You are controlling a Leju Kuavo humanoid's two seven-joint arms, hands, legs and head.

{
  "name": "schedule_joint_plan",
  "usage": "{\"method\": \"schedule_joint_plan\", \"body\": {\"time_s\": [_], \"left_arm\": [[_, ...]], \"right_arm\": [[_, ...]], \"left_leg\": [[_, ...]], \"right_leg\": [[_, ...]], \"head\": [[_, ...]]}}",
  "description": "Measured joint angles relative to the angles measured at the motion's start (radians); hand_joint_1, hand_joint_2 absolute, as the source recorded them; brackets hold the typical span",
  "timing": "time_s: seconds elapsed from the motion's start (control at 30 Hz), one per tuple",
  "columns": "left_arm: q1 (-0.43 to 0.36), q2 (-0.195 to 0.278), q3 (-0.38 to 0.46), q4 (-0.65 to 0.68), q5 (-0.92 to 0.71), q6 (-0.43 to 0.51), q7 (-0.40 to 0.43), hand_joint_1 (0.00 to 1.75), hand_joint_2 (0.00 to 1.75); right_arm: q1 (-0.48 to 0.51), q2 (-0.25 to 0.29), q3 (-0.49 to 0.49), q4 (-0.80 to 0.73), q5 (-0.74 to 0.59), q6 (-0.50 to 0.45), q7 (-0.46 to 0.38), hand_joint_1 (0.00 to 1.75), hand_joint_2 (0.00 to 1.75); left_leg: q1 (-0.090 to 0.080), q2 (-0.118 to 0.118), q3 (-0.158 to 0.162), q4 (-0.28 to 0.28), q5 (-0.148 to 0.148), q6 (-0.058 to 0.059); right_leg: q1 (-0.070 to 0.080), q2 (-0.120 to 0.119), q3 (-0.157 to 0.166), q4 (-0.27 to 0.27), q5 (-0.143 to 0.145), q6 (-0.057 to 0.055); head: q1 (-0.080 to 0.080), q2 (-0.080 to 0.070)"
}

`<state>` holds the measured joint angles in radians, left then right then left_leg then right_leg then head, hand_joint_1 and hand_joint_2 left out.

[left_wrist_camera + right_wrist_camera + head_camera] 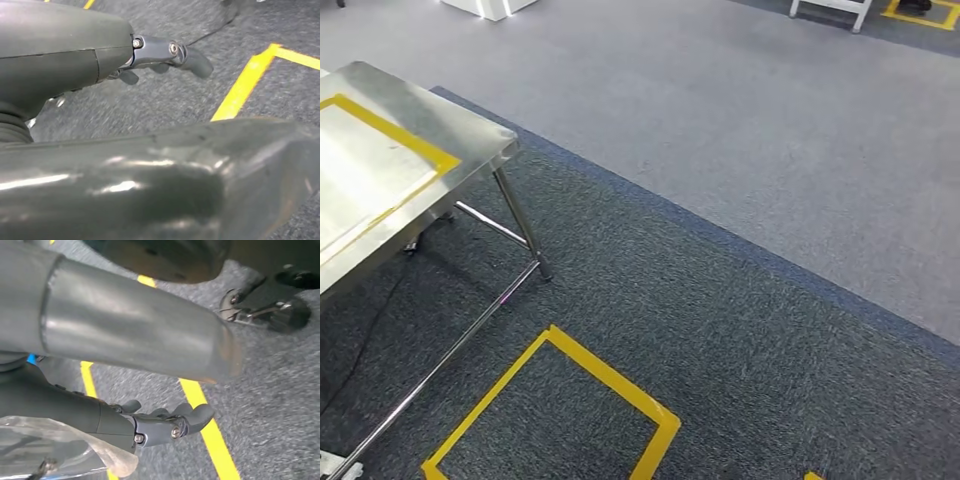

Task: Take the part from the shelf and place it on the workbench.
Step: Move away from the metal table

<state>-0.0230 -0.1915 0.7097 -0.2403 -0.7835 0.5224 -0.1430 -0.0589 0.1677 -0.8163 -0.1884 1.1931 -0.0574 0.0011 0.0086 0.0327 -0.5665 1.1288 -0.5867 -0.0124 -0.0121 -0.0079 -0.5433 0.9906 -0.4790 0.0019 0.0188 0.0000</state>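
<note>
The steel workbench (475,140) stands at the left in the head view, with a yellow tape outline (395,132) on its top. I see no part on the stretch of its top that is in view. My left hand (166,54) hangs over the dark carpet, fingers stretched out and apart from the thick thumb (151,185), holding nothing. My right hand (166,424) also hangs over the carpet; floor shows between its fingers and its thumb (132,330). A clear plastic film (71,450) lies beside that hand's base; what it is I cannot tell.
A yellow tape square (610,378) marks the dark carpet in front of the bench legs (524,225). Lighter grey carpet (773,130) spreads beyond. White furniture (490,8) and a white frame (833,8) stand far back.
</note>
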Motion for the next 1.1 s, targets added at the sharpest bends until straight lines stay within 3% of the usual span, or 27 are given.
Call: {"method": "schedule_joint_plan", "body": {"time_s": [0.07,0.1,0.13,0.17,0.23,0.3,0.37,0.4,0.43,0.47,0.53,0.6,0.63,0.7,0.73,0.8,0.83,0.9,0.97,1.03,1.1], "left_arm": [[0.007,0.004,0.018,0.0,-0.001,0.008,0.012,0.0,0.0],[0.011,0.007,0.023,0.0,-0.014,0.011,0.02,0.0,0.0],[0.015,0.011,0.024,0.0,-0.026,0.013,0.027,0.0,0.0],[0.018,0.015,0.026,-0.001,-0.033,0.015,0.031,0.0,0.0],[0.022,0.024,0.031,-0.002,-0.036,0.018,0.035,0.0,0.0],[0.025,0.031,0.036,-0.004,-0.036,0.021,0.036,0.0,0.0],[0.025,0.033,0.042,-0.008,-0.029,0.026,0.037,0.0,0.0],[0.025,0.033,0.048,-0.013,-0.021,0.029,0.037,0.0,0.0],[0.027,0.034,0.058,-0.019,-0.012,0.033,0.037,0.0,0.0],[0.03,0.035,0.07,-0.028,-0.004,0.036,0.039,0.0,0.0],[0.043,0.04,0.098,-0.053,0.004,0.038,0.05,0.0,0.0],[0.058,0.043,0.129,-0.086,-0.003,0.028,0.067,0.0,0.0],[0.064,0.044,0.146,-0.108,-0.015,0.017,0.077,0.0,0.0],[0.072,0.045,0.187,-0.157,-0.053,-0.017,0.094,0.0,0.0],[0.075,0.047,0.212,-0.182,-0.07,-0.041,0.097,0.0,0.0],[0.077,0.053,0.264,-0.221,-0.095,-0.088,0.09,0.0,0.0],[0.076,0.057,0.29,-0.237,-0.106,-0.11,0.082,0.0,0.0],[0.069,0.059,0.338,-0.256,-0.134,-0.134,0.067,0.0,0.0],[0.063,0.059,0.376,-0.264,-0.157,-0.145,0.049,0.0,0.0],[0.06,0.058,0.403,-0.264,-0.172,-0.147,0.03,0.0,0.0],[0.057,0.059,0.425,-0.261,-0.179,-0.146,0.017,0.0,0.0]], "right_arm": [[-0.002,0.006,-0.001,0.0,-0.006,-0.003,-0.004,0.0,0.0],[-0.002,0.01,-0.002,0.0,-0.009,-0.003,-0.004,0.0,0.0],[0.0,0.013,-0.004,0.0,-0.012,-0.003,-0.003,0.0,0.0],[0.001,0.017,-0.005,0.0,-0.015,-0.003,-0.003,0.0,0.0],[0.002,0.026,-0.008,0.0,-0.019,-0.003,-0.002,0.0,0.0],[0.0,0.034,-0.012,0.0,-0.021,-0.002,-0.002,0.0,0.0],[0.001,0.038,-0.016,0.0,-0.023,0.001,-0.002,0.0,0.0],[0.002,0.04,-0.018,0.0,-0.025,0.004,-0.002,0.0,0.0],[0.004,0.042,-0.02,0.0,-0.028,0.007,-0.001,0.0,0.0],[0.004,0.045,-0.023,0.0,-0.031,0.011,-0.001,0.0,0.0],[0.001,0.052,-0.027,0.0,-0.037,0.019,0.0,0.0,0.0],[0.002,0.061,-0.029,0.001,-0.04,0.023,0.002,0.0,0.0],[0.004,0.065,-0.03,0.001,-0.037,0.024,0.002,0.0,0.0],[0.009,0.068,-0.03,0.001,-0.024,0.024,-0.002,0.0,0.0],[0.008,0.069,-0.03,0.001,-0.016,0.022,-0.004,0.0,0.0],[0.004,0.069,-0.029,0.001,-0.011,0.013,-0.006,0.0,0.0],[0.003,0.069,-0.029,0.001,-0.013,0.007,-0.007,0.0,0.0],[0.007,0.067,-0.03,0.001,-0.018,-0.005,-0.005,0.0,0.0],[0.01,0.064,-0.032,0.0,-0.023,-0.011,-0.002,0.0,0.0],[0.01,0.062,-0.035,0.0,-0.025,-0.012,0.0,0.0,0.0],[0.013,0.059,-0.036,0.0,-0.025,-0.012,0.002,0.0,0.0]], "left_leg": [[0.001,-0.021,-0.052,0.127,-0.055,-0.001],[0.001,-0.023,-0.063,0.154,-0.056,0.0],[0.0,-0.026,-0.058,0.142,-0.036,0.003],[0.0,-0.033,-0.037,0.092,0.001,0.007],[0.001,-0.077,0.018,-0.041,0.069,0.019],[0.001,-0.116,0.046,-0.113,0.088,0.028],[0.0,-0.11,0.048,-0.124,0.087,0.031],[0.001,-0.098,0.049,-0.129,0.091,0.033],[0.003,-0.085,0.051,-0.136,0.095,0.037],[0.005,-0.069,0.052,-0.143,0.099,0.04],[0.004,-0.035,0.051,-0.147,0.101,0.044],[0.002,0.002,0.049,-0.146,0.1,0.045],[0.002,0.017,0.049,-0.146,0.1,0.044],[0.003,0.042,0.05,-0.143,0.097,0.039],[0.001,0.053,0.051,-0.14,0.093,0.033],[-0.003,0.072,0.054,-0.133,0.086,0.02],[-0.005,0.081,0.055,-0.131,0.085,0.014],[-0.001,0.093,0.06,-0.129,0.081,0.002],[0.006,0.054,0.049,-0.092,0.048,-0.008],[0.009,-0.003,0.003,0.022,-0.022,-0.011],[0.009,-0.022,-0.051,0.145,-0.067,-0.009]], "right_leg": [[0.003,0.028,-0.003,0.001,0.003,-0.005],[0.005,0.044,-0.004,0.002,0.004,-0.006],[0.006,0.059,-0.004,0.003,0.005,-0.006],[0.007,0.074,-0.003,0.004,0.005,-0.005],[0.009,0.101,-0.005,0.009,0.005,-0.003],[0.007,0.125,-0.015,0.013,0.009,0.005],[0.002,0.147,-0.029,0.012,0.015,0.018],[0.002,0.141,-0.035,0.014,0.014,0.024],[0.003,0.119,-0.045,0.027,0.005,0.028],[0.005,0.089,-0.064,0.059,-0.015,0.031],[0.004,0.031,-0.122,0.179,-0.081,0.038],[-0.002,0.015,-0.171,0.288,-0.121,0.045],[-0.005,0.011,-0.17,0.294,-0.115,0.049],[-0.01,-0.013,-0.107,0.193,-0.059,0.052],[-0.008,-0.041,-0.065,0.12,-0.037,0.052],[-0.004,-0.077,-0.011,0.028,-0.017,0.04],[0.0,-0.079,-0.01,0.018,-0.019,0.033],[0.001,-0.054,-0.015,0.018,-0.015,0.016],[0.0,-0.031,-0.014,0.015,-0.007,0.002],[0.001,-0.005,-0.014,0.013,-0.001,-0.009],[0.005,0.026,-0.016,0.014,0.002,-0.013]], "head": [[0.0,0.0],[0.0,0.0],[0.0,0.0],[0.0,0.0],[0.001,0.0],[-0.001,0.0],[-0.002,0.0],[-0.002,0.0],[0.0,0.0],[0.002,0.0],[0.006,0.0],[0.007,0.0],[0.007,0.0],[0.007,0.0],[0.007,0.0],[0.005,0.0],[0.003,0.0],[-0.001,0.0],[-0.002,0.0],[-0.004,0.0],[-0.004,0.0]]}}
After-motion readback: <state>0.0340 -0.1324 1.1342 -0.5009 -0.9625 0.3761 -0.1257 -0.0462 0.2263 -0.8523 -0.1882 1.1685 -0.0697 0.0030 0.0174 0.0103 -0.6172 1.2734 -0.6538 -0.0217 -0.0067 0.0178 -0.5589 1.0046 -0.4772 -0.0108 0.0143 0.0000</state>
